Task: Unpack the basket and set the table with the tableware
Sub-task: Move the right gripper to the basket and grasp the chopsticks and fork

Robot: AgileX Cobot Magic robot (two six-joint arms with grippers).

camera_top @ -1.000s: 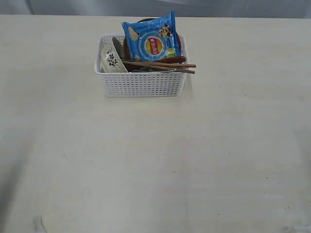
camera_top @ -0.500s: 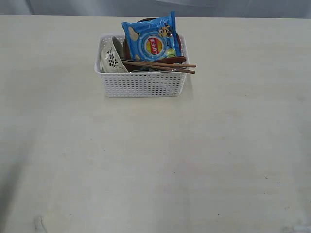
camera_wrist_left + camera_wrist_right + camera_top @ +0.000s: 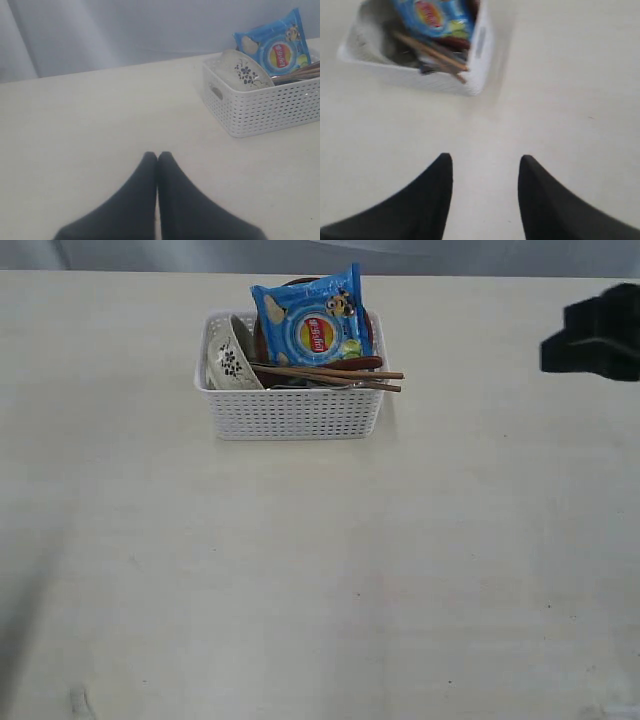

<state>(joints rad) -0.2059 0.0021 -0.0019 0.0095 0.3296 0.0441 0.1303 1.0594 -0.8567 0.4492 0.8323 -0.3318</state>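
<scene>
Unpacking not begun: white basket (image 3: 290, 412) full, far centre of the table (image 3: 300, 580).
Floral bowl (image 3: 230, 362), chopsticks (image 3: 330, 374) and chips bag (image 3: 312, 320) sit in it; nothing is laid out; right jaws stand apart and empty, left jaws pressed together.

The tabletop (image 3: 300, 570) is a wide, pale cream surface, flat and matte, with a few tiny dark specks and a faint scuff (image 3: 80, 702) near its close left corner in the exterior view. Standing directly on it is the white lattice-sided basket (image 3: 290, 412), upright, set toward the far edge, a little left of the middle.
</scene>
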